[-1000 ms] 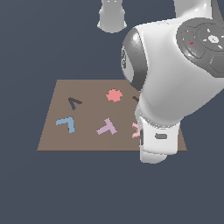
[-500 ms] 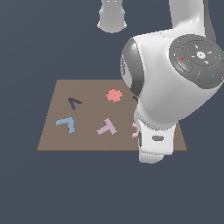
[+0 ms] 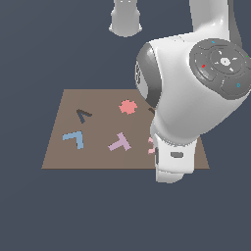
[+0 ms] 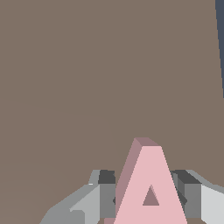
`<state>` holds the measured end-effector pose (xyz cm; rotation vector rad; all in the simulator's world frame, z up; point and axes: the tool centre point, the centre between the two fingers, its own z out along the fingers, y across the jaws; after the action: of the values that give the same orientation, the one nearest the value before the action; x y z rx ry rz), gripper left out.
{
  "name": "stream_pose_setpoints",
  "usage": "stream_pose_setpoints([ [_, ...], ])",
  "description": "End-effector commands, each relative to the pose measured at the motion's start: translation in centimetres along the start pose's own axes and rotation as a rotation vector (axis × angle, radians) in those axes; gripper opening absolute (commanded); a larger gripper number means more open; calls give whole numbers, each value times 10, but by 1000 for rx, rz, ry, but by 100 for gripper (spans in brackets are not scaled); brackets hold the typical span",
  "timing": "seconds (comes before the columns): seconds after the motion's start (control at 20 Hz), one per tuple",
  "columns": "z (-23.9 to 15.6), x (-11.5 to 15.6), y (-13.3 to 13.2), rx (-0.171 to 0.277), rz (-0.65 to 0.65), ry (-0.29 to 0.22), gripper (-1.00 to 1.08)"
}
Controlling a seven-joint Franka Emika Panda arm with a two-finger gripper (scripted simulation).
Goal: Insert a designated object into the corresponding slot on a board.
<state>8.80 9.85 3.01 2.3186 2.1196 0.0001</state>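
The light-pink letter "A" piece [image 4: 151,192] sits between my gripper's [image 4: 148,197] two grey fingers [image 4: 105,194], which press on its two sides. In the exterior view only a sliver of the pink piece [image 3: 151,145] shows beside the arm, low over the brown board [image 3: 98,157] near its exterior-view right. The gripper's fingers are hidden there behind the hand. A small dark mark [image 3: 151,110] at the arm's edge is the slot, mostly hidden. The wrist view shows bare board [image 4: 87,65] beyond the piece.
On the board lie a mauve "T" [image 3: 119,142], a blue angled piece [image 3: 73,138], a red-pink jagged round piece [image 3: 127,107] and a dark V-shaped recess [image 3: 83,115]. The board's edge [image 4: 217,43] shows in the wrist view. The robot base [image 3: 126,19] stands behind.
The arm's upper joint has swung slightly toward the exterior view's left. The wrist and the pink piece have hardly moved.
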Motion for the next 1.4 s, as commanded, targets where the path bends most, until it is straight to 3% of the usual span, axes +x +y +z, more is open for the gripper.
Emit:
stream_pose_setpoints([
  [0.0, 0, 0, -1, 0, 5, 0, -100],
  [0.65, -2, -10, -21, 0, 180, 0, -100],
  [1.35, -6, -17, -78, -1, 620, 0, -100],
])
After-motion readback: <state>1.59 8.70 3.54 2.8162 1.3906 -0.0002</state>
